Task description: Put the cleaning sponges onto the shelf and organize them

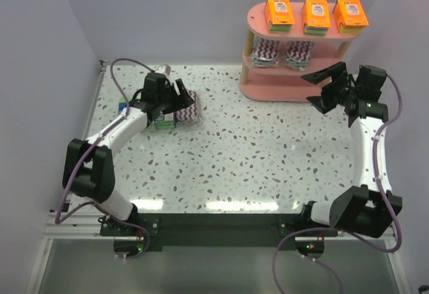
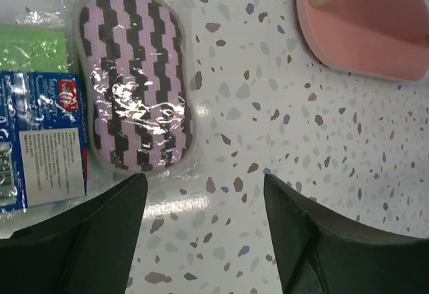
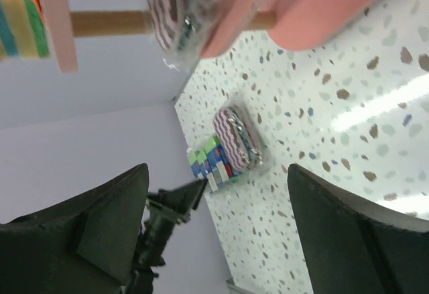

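Left wrist: oval zigzag sponge (image 2: 137, 83) in crinkly clear wrap, speckled table (image 2: 301, 140)

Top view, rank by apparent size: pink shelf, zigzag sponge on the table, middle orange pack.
1. Pink shelf, clearly largest.
2 and 3. Zigzag sponge and middle orange pack look about alike; the pack sits higher, nearer the camera, so I won't rank them.

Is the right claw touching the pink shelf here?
Apart. In the right wrist view the right claw is open, its fingers clear of the shelf, speckled table showing between.
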You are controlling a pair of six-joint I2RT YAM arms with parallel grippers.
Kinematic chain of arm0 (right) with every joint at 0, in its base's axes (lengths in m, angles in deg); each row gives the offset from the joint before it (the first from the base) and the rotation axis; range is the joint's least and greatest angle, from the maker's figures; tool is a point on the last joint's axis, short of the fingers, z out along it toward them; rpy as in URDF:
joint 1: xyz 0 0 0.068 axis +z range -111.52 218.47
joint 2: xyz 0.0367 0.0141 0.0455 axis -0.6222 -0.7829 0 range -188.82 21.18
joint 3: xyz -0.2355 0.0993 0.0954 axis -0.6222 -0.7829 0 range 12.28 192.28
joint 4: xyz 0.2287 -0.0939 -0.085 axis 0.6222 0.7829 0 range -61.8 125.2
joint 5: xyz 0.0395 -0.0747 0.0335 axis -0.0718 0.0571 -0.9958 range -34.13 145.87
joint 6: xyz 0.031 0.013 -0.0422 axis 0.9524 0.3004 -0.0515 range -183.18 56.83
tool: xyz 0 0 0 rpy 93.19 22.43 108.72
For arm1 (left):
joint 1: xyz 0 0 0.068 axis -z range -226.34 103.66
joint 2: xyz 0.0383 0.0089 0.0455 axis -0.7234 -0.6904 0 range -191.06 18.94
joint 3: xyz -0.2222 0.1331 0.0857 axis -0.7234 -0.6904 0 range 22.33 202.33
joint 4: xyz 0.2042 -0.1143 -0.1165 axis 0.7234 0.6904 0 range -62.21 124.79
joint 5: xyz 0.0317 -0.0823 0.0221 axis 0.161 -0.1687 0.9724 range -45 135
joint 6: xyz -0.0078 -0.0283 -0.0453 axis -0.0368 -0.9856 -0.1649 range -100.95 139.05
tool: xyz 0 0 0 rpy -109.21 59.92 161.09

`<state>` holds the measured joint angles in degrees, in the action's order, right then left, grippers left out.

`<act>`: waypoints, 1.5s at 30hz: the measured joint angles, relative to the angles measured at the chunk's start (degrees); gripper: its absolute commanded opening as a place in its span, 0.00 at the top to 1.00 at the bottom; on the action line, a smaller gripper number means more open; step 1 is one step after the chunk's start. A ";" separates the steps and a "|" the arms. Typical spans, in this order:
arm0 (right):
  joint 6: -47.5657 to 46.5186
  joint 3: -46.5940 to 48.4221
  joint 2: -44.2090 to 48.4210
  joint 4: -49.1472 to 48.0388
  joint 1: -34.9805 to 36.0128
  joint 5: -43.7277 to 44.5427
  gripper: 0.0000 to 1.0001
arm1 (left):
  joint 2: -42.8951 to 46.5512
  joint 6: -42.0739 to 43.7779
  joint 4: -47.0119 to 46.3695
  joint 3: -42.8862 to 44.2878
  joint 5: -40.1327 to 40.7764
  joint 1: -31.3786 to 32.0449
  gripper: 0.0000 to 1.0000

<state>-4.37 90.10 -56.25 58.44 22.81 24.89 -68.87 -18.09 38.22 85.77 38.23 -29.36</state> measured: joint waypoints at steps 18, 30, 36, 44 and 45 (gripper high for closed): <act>-9.03 -29.46 21.27 9.55 8.68 1.75 0.13 | -21.46 6.05 -2.29 11.08 0.96 -0.02 0.41; -11.93 -30.64 14.27 8.48 18.51 1.97 0.13 | -12.33 -12.66 -16.15 -6.49 -0.76 13.00 0.51; -10.10 -33.05 11.63 3.61 25.73 3.23 0.14 | -9.29 -26.05 -20.52 -12.55 -1.66 19.04 0.53; -6.45 -35.34 4.24 -4.74 31.08 4.59 0.28 | -9.31 -34.95 -23.96 -14.95 -2.29 22.47 0.54; -5.95 -35.58 3.32 -6.05 31.56 4.68 0.32 | -9.38 -35.63 -24.48 -15.21 -2.36 22.58 0.54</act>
<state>-10.31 54.52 -52.92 52.38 54.38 29.56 -78.25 -53.72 13.74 70.56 35.87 -6.79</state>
